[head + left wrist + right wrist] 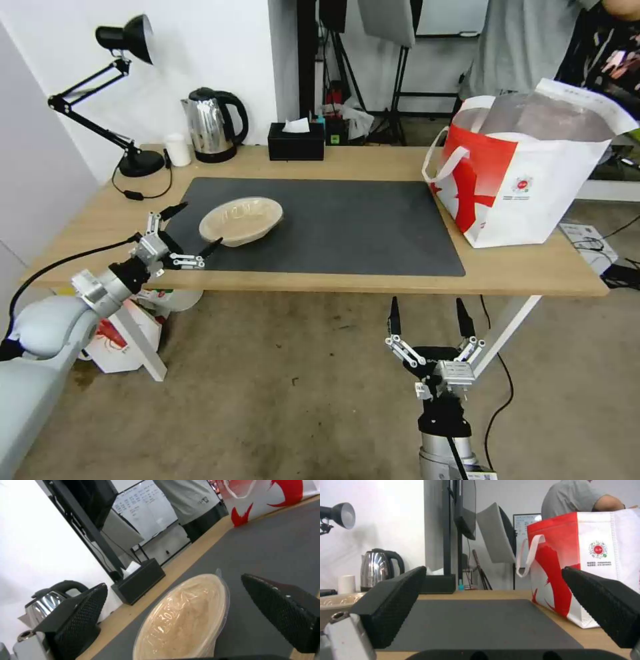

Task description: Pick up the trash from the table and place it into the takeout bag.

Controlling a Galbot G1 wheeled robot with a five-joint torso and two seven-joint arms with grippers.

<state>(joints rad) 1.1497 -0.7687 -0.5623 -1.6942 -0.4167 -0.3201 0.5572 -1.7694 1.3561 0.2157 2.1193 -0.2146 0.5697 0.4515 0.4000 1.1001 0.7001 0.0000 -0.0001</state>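
A shallow beige oval bowl [241, 220] of trash lies on the dark grey mat [347, 227] at the left of the light-wood table [373, 163]. My left gripper [195, 229] is open just left of the bowl, one finger at its far side and one at its near side, not touching. In the left wrist view the bowl [185, 620] sits between the spread fingers [83, 615]. The white takeout bag [533, 180] with red side panel stands open at the table's right end. My right gripper [429, 315] hangs open in front of the table's front edge.
A black desk lamp [127, 100], small white cup [178, 149], steel kettle [210, 125] and black tissue box [296, 141] line the far edge. A red-and-white bag [120, 337] sits on the floor under the left end. A person stands behind the takeout bag.
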